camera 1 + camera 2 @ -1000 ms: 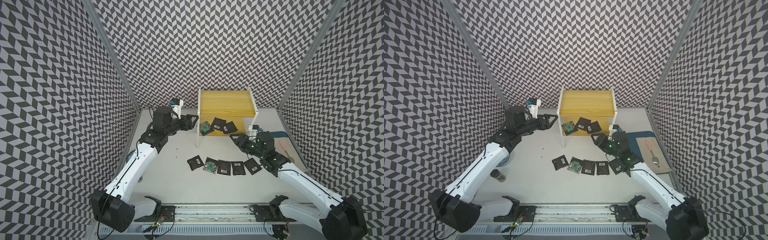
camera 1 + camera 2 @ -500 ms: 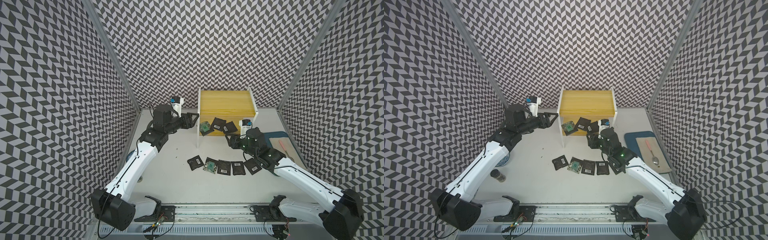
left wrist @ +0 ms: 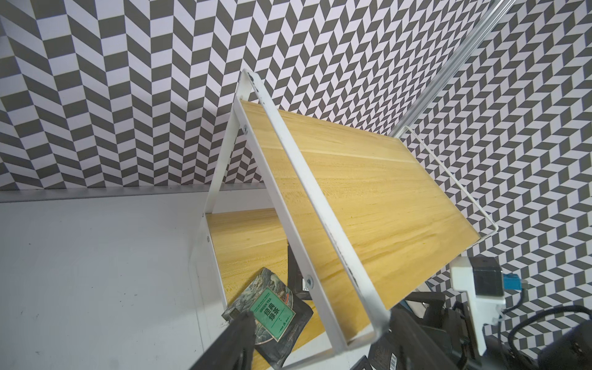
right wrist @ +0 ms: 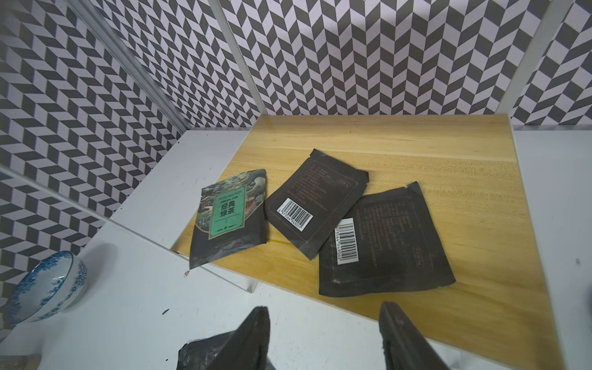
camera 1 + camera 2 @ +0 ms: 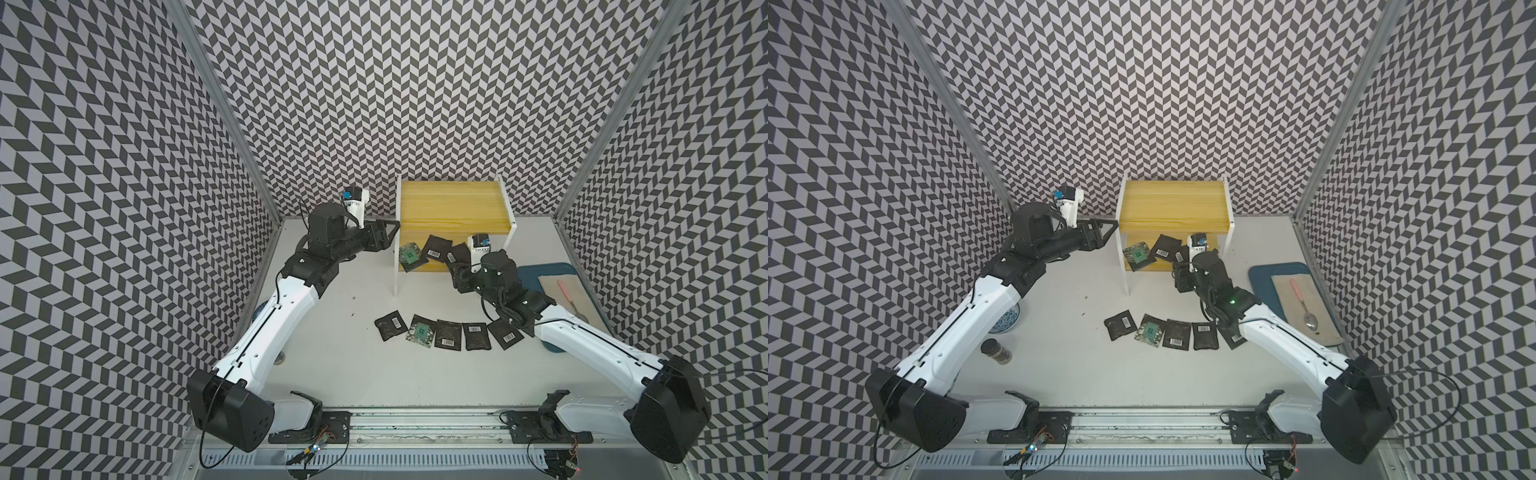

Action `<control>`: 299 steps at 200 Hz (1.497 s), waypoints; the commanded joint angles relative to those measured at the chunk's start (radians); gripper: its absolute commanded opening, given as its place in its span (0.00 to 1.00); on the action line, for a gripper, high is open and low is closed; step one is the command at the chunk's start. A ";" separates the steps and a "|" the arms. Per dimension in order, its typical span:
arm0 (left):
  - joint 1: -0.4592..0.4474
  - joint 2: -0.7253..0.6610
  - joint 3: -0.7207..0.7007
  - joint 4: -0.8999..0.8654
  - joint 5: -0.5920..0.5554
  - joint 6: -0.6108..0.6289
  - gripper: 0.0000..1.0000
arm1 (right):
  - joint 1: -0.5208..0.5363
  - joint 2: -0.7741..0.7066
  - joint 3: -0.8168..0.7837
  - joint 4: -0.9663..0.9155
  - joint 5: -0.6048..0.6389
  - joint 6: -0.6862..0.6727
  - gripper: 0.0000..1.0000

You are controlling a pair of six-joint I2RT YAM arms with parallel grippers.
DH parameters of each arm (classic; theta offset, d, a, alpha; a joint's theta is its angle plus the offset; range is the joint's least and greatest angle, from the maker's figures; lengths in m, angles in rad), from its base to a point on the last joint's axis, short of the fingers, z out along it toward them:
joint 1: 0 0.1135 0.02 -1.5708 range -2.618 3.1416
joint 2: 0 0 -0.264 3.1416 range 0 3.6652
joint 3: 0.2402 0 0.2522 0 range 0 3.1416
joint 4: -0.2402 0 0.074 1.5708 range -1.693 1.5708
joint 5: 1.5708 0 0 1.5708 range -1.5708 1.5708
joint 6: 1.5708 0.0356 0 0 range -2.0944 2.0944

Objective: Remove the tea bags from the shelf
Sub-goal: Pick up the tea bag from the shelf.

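Observation:
The shelf stands at the back with yellow boards and a white frame. On its lower board lie three tea bags: a green-faced one, a black barcoded one and another black one. Several more tea bags lie in a row on the table. My right gripper hovers open at the lower board's front edge, holding nothing. My left gripper is open at the shelf's left side, the white side frame between its fingers, above the green-faced tea bag.
A dark blue tray at the right holds a beige cloth with a pink-handled spoon. A blue-and-white bowl and a small dark jar stand at the left under my left arm. Patterned walls close in three sides.
My right gripper has moved only a little at the front edge of the shelf's lower board, its jaws spreading wider. The left arm has barely moved.

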 commanded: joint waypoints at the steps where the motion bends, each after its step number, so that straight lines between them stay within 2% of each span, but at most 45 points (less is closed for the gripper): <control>1: -0.004 0.010 0.030 0.016 0.007 0.015 0.70 | 0.003 0.024 0.028 0.082 0.025 -0.029 0.60; 108: -0.002 0.011 0.028 0.013 0.000 0.015 0.69 | 0.002 0.157 0.063 0.056 0.084 -0.021 0.60; 156: 0.000 0.012 0.012 0.020 0.004 0.015 0.69 | -0.016 0.112 0.001 0.045 0.087 -0.019 0.58; 230: 0.002 0.002 0.003 0.017 -0.004 0.015 0.69 | -0.018 0.079 -0.003 -0.025 0.074 -0.056 0.55; 299: 0.004 -0.005 -0.016 0.025 -0.001 0.014 0.69 | -0.016 -0.015 0.000 -0.020 0.024 -0.140 0.61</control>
